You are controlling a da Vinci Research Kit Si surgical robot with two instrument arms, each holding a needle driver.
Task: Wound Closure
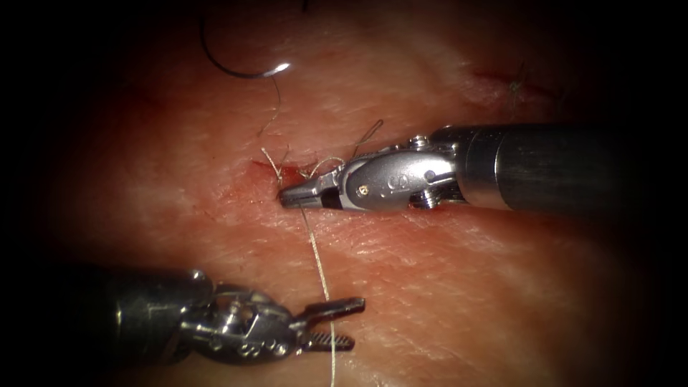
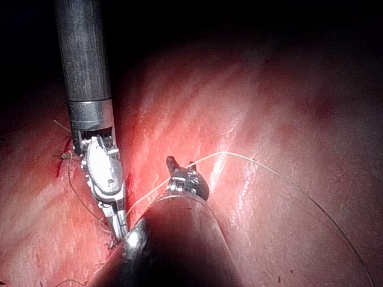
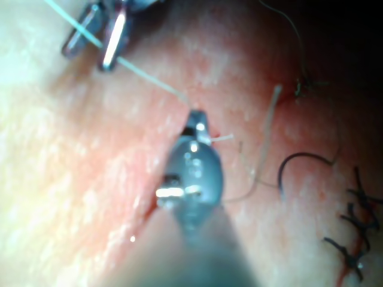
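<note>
- The right arm's tool [image 1: 290,197] comes in from the right and lies low over the tissue [image 1: 466,287]. Its jaws are closed, with the tip at the small red cut [image 1: 269,168], where the thread [image 1: 319,265] meets it; they appear to pinch the thread there.
- In the right wrist view the same tool [image 3: 197,116] has its tip on the pale thread [image 3: 143,75], which runs off towards the other tool.
- The left arm's tool [image 1: 337,324] sits below the cut with its jaws parted. The thread passes down between them, and they hold nothing.
- In the left wrist view the thread [image 2: 239,156] drapes over the left arm's tool [image 2: 173,162] and stretches away across the tissue.
- The needle [image 1: 240,72] lies free on the tissue above and to the left of the cut, held by neither tool and not in the tissue. Its end shines under the light.
- Short thread ends [image 1: 365,136] stick up around the cut beside the right tool's jaws.
- The right wrist view shows the dark curved needle [image 3: 299,164] near a row of dark stitches [image 3: 356,233].
</note>
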